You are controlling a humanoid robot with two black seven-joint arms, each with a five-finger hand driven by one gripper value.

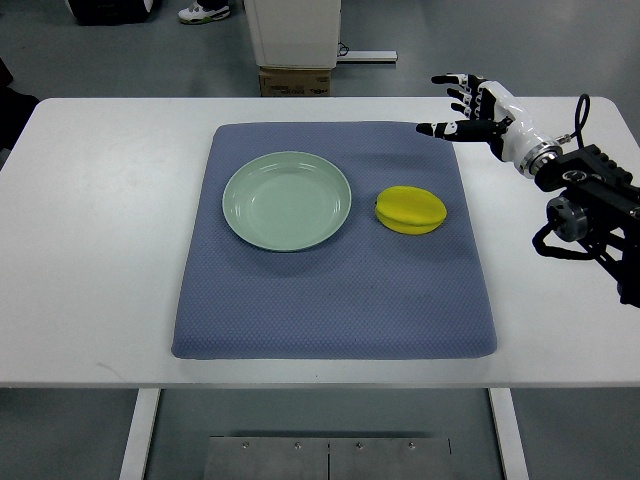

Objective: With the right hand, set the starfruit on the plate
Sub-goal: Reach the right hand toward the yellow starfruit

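Observation:
A yellow starfruit lies on the blue-grey mat, just right of a pale green plate that holds nothing. My right hand hovers over the mat's far right corner, up and to the right of the starfruit and well apart from it. Its fingers are spread and hold nothing. Its arm enters from the right edge. No left arm shows.
The mat lies on a white table. Beyond the far edge stand a cardboard box and a white cabinet base. A person's shoe shows on the floor at the top.

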